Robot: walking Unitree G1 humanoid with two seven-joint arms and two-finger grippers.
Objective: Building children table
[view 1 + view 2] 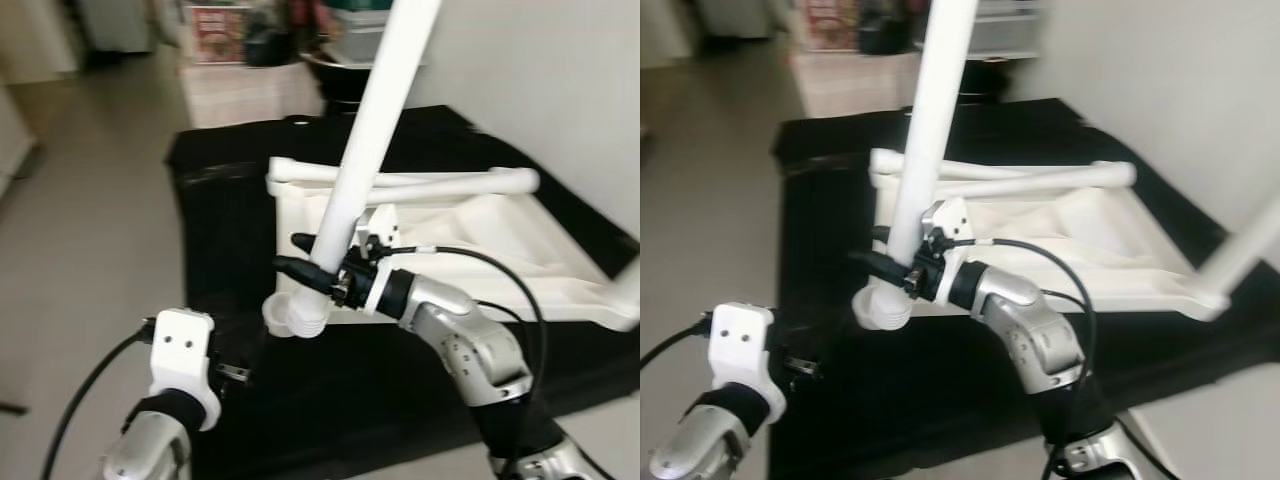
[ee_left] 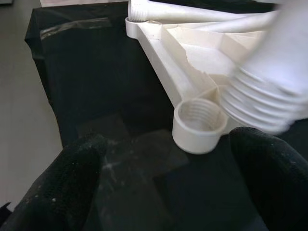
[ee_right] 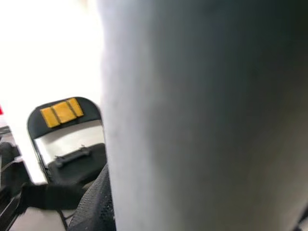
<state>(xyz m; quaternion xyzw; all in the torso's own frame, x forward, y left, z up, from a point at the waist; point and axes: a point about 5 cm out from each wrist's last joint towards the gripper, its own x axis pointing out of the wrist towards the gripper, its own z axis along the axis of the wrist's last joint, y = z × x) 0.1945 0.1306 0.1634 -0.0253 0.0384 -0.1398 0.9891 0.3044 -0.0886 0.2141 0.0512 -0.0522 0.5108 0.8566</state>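
A white plastic table top (image 1: 500, 245) lies upside down on a black cloth (image 1: 230, 200). Two white legs (image 1: 400, 180) lie across its far side. My right gripper (image 1: 305, 258) is shut on another long white table leg (image 1: 375, 120), held tilted. The leg's threaded end (image 2: 262, 101) hangs just above the threaded corner socket (image 2: 198, 122) at the near left corner. My left gripper (image 2: 163, 178) is open and hovers low in front of that socket, holding nothing. The leg (image 3: 207, 115) fills the right wrist view.
The black cloth covers a low platform with pale floor (image 1: 90, 230) to the left. A white wall (image 1: 540, 70) runs along the right. Boxes and a dark bowl (image 1: 340, 70) stand at the back. A folding chair (image 3: 65, 139) appears behind the leg.
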